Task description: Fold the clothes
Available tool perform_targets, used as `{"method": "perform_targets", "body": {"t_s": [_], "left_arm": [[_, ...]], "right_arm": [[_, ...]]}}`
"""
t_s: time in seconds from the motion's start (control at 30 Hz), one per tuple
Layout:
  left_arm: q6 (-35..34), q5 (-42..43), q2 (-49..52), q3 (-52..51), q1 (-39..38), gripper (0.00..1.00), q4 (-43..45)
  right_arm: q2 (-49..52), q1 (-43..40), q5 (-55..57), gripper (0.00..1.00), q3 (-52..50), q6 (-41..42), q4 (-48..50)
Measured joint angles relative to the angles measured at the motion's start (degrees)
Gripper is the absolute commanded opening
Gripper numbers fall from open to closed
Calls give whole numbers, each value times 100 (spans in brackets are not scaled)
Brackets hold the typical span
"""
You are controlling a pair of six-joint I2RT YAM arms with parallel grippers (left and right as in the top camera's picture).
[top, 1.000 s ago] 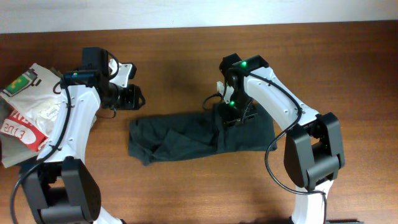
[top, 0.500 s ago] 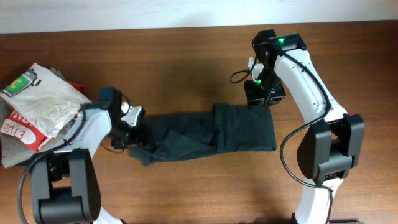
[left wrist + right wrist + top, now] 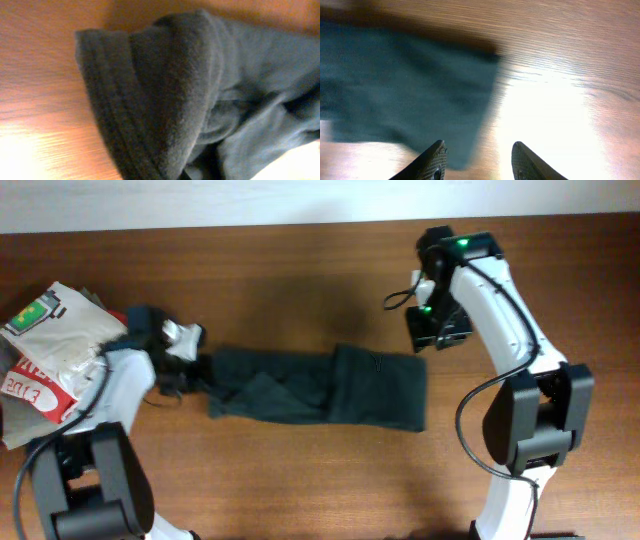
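The black T-shirt (image 3: 310,385) lies on the wooden table as a long folded strip running left to right; no white letters show. My left gripper (image 3: 190,365) is at the strip's left end. In the left wrist view the dark cloth (image 3: 200,85) fills the middle and right of the frame right up to the camera and hides the fingers. The cloth has moved with this gripper, so it appears shut on the shirt. My right gripper (image 3: 440,330) hovers just beyond the shirt's far right corner. Its fingers (image 3: 482,162) are open and empty, with the shirt's corner (image 3: 405,80) below to the left.
A pile of other garments sits at the table's left edge: a white folded tee with a green label (image 3: 55,330) and a red-and-white printed one (image 3: 25,385). The table's far edge meets a white wall (image 3: 300,200).
My right gripper let go of the shirt's right part and rose away to the right. My left gripper came down onto the left end and pulled it left, straightening the strip.
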Motion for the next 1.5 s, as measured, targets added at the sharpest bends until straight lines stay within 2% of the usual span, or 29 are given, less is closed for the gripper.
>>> {"method": "perform_targets", "body": {"t_s": [0.07, 0.17, 0.23, 0.4, 0.53, 0.57, 0.6, 0.63, 0.67, 0.77, 0.87, 0.97, 1.03, 1.17, 1.2, 1.3, 1.37, 1.4, 1.43, 1.47, 1.5], "left_arm": [[0, -190, 4, 927, 468, 0, -498], [-2, -350, 11, 1823, 570, 0, -1309], [0, -190, 11, 2173, 144, 1, -1550], [2, 9, 13, 2229, -2240, 2, -1285], [-4, -127, 337, 2247, -3403, 2, -1241], [-15, -138, 490, 2245, -3576, 5, -1224], [-24, -153, 616, 2245, -3696, 20, -1163], [-42, -170, 717, 2245, -3812, 49, -1047], [-68, -173, 772, 2245, -3915, 53, -929], [-107, 26, 785, 2306, -4146, 55, -898], [-59, 485, 837, 3427, -4050, 56, -1493], [26, -39, 763, 4813, -3132, 59, -2221], [22, -197, 756, 4870, -2612, 61, -2269], [-7, -431, 809, 4865, -1508, 64, -2319], [-7, -450, 831, 4865, -1327, 64, -2363], [-9, -474, 1056, 4865, -957, 69, -2455], [-22, -634, 1298, 4861, -942, 69, -2459], [-24, -708, 1342, 4859, -946, 69, -2455], [-22, -776, 1388, 4859, -946, 69, -2470], [-22, -815, 1399, 4859, -946, 69, -2461], [-22, -826, 1399, 4859, -946, 69, -2470]], "right_arm": [[0, -564, 87, 49, 0, 0, 7], [0, -1217, 133, 50, 0, -4, 9], [0, -1373, 136, 50, 0, 0, 2], [0, -1370, 133, 50, 0, -2, 2], [0, -1370, 133, 50, 0, -2, -15], [0, -1370, 133, 50, 0, 0, -17], [0, -1370, 133, 50, 0, -2, -17], [0, -1370, 133, 50, 0, -2, -17], [0, -1370, 133, 52, 0, 2, -17], [0, -1370, 136, 58, 0, -7, -15], [0, -1370, 94, 60, 0, 2, -24], [0, -1283, -931, 67, 0, -555, -20], [0, -1038, -1456, 72, 0, -848, -13], [0, 155, -2159, 76, -79, -1128, 179], [2, 573, -2293, 77, -306, -1043, 605], [17, 1060, -2461, 76, -903, -807, 1495], [37, 1370, -2542, 68, -1410, -693, 2186], [55, 1488, -2559, 59, -1569, -621, 2424], [61, 1622, -2590, 43, -1731, -535, 2787], [63, 1716, -2601, 7, -1851, -417, 2981], [63, 1773, -2603, 4, -1882, -387, 3045]]}}
